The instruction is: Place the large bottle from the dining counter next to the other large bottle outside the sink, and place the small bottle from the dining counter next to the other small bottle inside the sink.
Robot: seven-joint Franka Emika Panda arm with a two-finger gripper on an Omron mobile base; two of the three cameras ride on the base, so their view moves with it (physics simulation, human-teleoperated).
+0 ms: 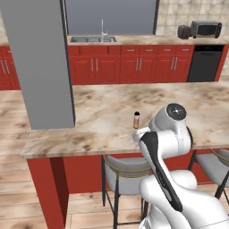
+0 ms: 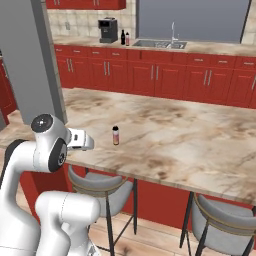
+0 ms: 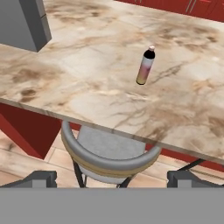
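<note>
with fingers (image 3: 180, 177) spread wide and holding nothing, reach forward over the near edge of the dining counter (image 2: 200, 145) to the bottle (image 3: 145, 65) standing upright just inside that edge, straddling its body low before closing, keeping clear of the stool (image 3: 107, 153) below

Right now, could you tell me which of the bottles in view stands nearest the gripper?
The lone bottle upright on the marble dining counter, just ahead of the open gripper. The two others stand far off beside the coffee machine.

floor: wood planks (image 1: 13, 112) | cabinets: red (image 1: 134, 69) | stools: grey (image 3: 105, 153)
</note>
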